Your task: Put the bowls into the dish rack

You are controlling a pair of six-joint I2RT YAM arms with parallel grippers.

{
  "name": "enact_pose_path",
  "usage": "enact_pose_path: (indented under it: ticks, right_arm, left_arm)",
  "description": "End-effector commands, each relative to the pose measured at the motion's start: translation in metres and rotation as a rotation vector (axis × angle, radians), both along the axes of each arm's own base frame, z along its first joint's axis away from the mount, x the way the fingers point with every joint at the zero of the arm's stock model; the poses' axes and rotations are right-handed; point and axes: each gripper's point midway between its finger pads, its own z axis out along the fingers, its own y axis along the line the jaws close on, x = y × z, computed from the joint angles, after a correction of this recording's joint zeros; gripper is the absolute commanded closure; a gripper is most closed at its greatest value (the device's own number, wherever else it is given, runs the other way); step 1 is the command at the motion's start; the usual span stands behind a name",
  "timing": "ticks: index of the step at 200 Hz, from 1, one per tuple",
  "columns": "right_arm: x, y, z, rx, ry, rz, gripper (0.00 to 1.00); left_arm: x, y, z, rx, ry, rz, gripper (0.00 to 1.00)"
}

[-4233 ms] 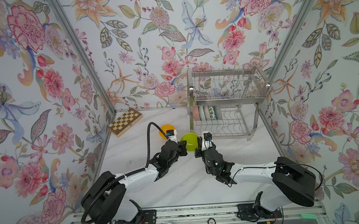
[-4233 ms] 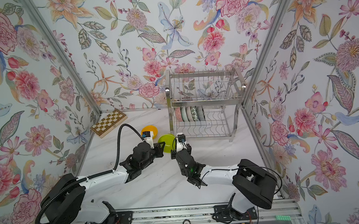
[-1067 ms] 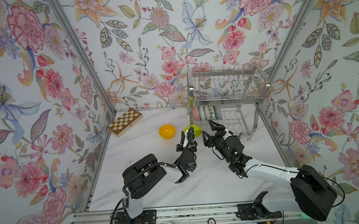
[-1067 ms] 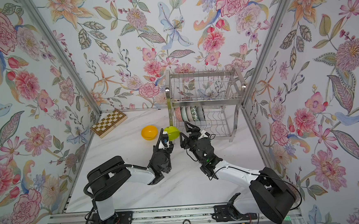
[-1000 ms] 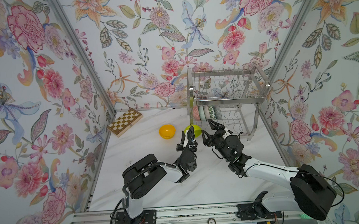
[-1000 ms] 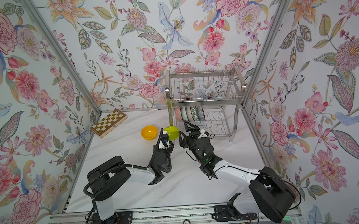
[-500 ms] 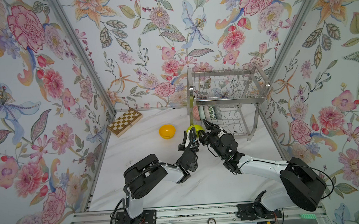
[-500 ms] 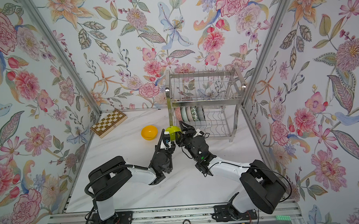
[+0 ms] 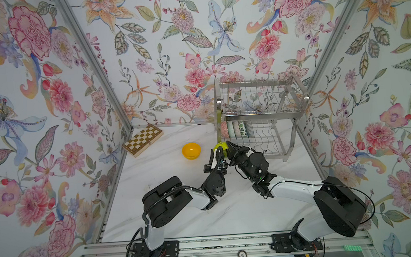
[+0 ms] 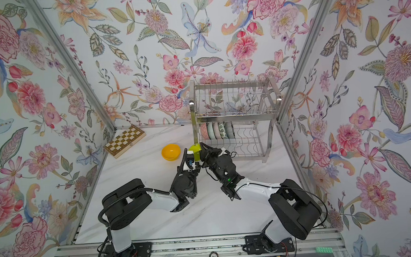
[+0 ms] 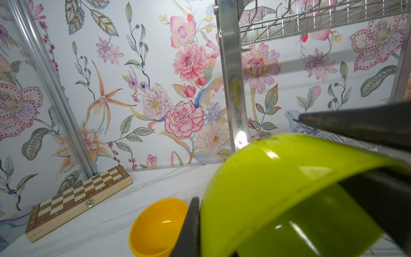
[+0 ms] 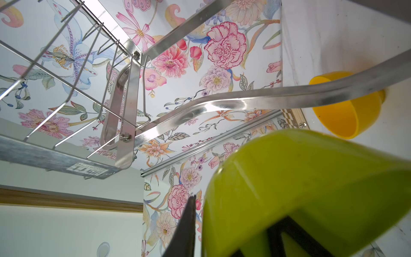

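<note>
Five upright bowls point(image 9: 236, 129) in steel wire rack point(image 9: 262, 117), one orange-yellow round bowl point(image 9: 191, 151) on counter point(image 9: 168, 175). Left tool point(image 9: 216, 154) and right tool point(image 9: 228, 149), arms angled inward, both clench one lime-green round bowl point(image 9: 218, 146).

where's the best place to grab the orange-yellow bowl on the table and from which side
Take the orange-yellow bowl by its rim, from above, one finger inside and one outside the wall. It sits upright, mouth up, clear of the dish rack, so the thin rim is exposed; the rounded outer wall would likely slip.
</note>
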Motion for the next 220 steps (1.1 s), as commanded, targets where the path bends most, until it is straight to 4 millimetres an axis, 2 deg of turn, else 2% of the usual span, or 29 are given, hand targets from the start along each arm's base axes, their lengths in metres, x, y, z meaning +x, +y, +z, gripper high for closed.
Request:
enact_pose_path:
  ticks: [1, 45, 124, 141, 160, 220]
  right_arm:
    - [0.007, -0.004, 0.029, 0.066, -0.080, -0.057, 0.91]
    - [0.007, -0.006, 0.026, 0.059, -0.079, -0.069, 1.00]
    - [0.007, -0.009, 0.027, 0.057, -0.105, -0.079, 1.00]
    - [0.007, -0.009, 0.026, 0.059, -0.109, -0.080, 1.00]
    - [0.007, -0.009, 0.026, 0.061, -0.110, -0.079, 1.00]
    - [0.006, -0.022, 0.035, 0.008, -0.162, -0.116, 1.00]
  left_arm:
    - [-0.013, -0.012, 0.012, -0.008, -0.044, -0.050, 1.00]
    - [-0.014, -0.014, 0.015, -0.001, -0.054, -0.054, 1.00]
    - [-0.016, -0.014, 0.017, -0.009, -0.045, -0.082, 1.00]
    - [-0.017, -0.014, 0.017, -0.018, -0.044, -0.087, 0.97]
    - [-0.016, -0.014, 0.016, -0.018, -0.040, -0.088, 0.91]
    - [-0.018, -0.012, 0.016, -0.054, -0.019, -0.109, 0.56]
